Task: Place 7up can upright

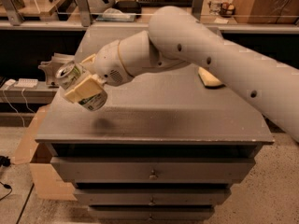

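Note:
The 7up can [78, 85] is a pale silvery can with green bands and a silver pull-tab top. It is held tilted, top pointing up-left, above the left part of the grey cabinet top [154, 120]. My gripper [84, 87] is shut on the can, its cream fingers [83, 88] clamped across the can's middle. The can hangs clear of the surface and casts a small shadow below it. The white arm reaches in from the right and hides the back middle of the cabinet top.
A yellow sponge [209, 78] lies at the back right, partly behind the arm. The cabinet has drawers [152, 171] below. A cardboard box [39, 171] stands on the floor at the left. Shelves with clutter run along the back.

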Robot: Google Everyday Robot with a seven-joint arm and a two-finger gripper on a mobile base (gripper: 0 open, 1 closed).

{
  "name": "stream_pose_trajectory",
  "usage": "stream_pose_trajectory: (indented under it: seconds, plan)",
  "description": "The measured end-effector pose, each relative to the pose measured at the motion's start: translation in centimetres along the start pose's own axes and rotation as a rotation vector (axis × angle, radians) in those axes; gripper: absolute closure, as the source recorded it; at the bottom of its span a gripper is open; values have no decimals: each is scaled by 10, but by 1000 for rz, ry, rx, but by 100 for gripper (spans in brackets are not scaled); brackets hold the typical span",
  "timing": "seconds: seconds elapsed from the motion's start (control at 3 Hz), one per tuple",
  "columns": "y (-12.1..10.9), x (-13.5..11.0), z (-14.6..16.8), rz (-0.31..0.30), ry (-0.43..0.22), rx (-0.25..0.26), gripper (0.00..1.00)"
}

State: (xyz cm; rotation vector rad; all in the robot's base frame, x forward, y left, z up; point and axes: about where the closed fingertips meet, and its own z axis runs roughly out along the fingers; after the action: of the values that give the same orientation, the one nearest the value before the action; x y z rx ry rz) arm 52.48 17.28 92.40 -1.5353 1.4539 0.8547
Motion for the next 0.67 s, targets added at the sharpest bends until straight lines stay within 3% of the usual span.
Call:
stream_pose_trajectory:
  seconds: [0.33,0.67]
  plan:
    - [-23,-6,-1,3,-94,112,100]
    - [-43,-16,-5,-15,-151,175,100]
